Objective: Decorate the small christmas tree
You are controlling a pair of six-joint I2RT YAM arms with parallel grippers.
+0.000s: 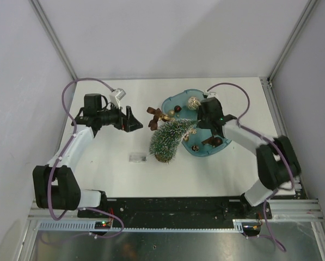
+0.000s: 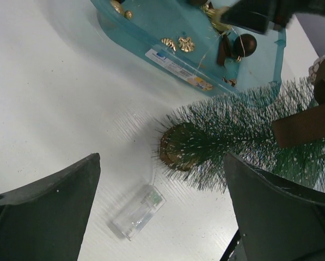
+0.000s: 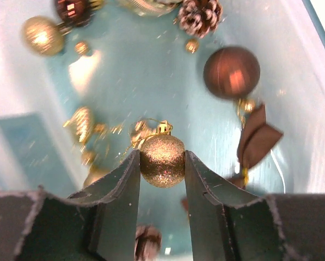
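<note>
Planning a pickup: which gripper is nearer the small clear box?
Left. The left gripper hangs open beyond the clear box; the right gripper is over the tray, gripping a gold ball.

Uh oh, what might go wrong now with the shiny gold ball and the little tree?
1. The gold ball is round and pinched only at its sides by the right end effector, so it may slip and drop into the tray below.
2. The tree is standing on its base, and the open left end effector is not holding it. Pushing the ball onto it could tip or shove the tree.
</note>
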